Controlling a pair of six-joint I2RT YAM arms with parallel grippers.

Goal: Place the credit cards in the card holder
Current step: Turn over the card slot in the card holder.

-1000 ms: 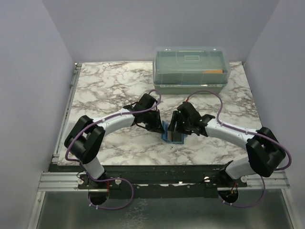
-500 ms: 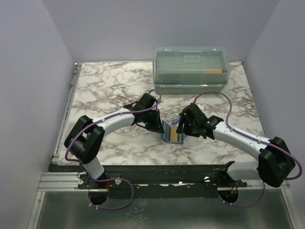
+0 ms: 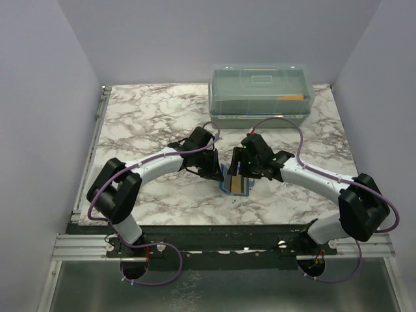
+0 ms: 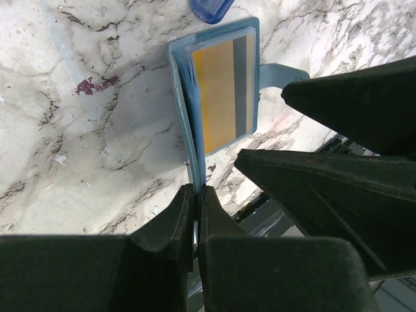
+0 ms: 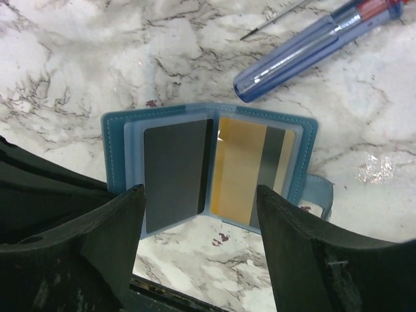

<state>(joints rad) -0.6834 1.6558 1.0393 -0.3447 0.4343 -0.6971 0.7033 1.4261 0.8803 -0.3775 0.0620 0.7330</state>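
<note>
With the left pincer (image 4: 195,218) clenched on the raised cover edge of the card holder (image 4: 180,97), hold steady and do not pull, so as to leave the pockets open and flat on the bench (image 3: 143,117), near its middle. With the right pincer (image 5: 199,198) released and hovering above the open pockets, lower straight, probably to press the credit cards (image 5: 195,170) fully home. Count two cards, both in pockets: a dark card (image 5: 170,185) at 9 o'clock, a yellow card (image 5: 240,175) at 3 o'clock; one holder; one blue screwdriver (image 5: 312,45) at 1 o'clock; one lidded box (image 3: 260,91) at 12 o'clock.
</note>
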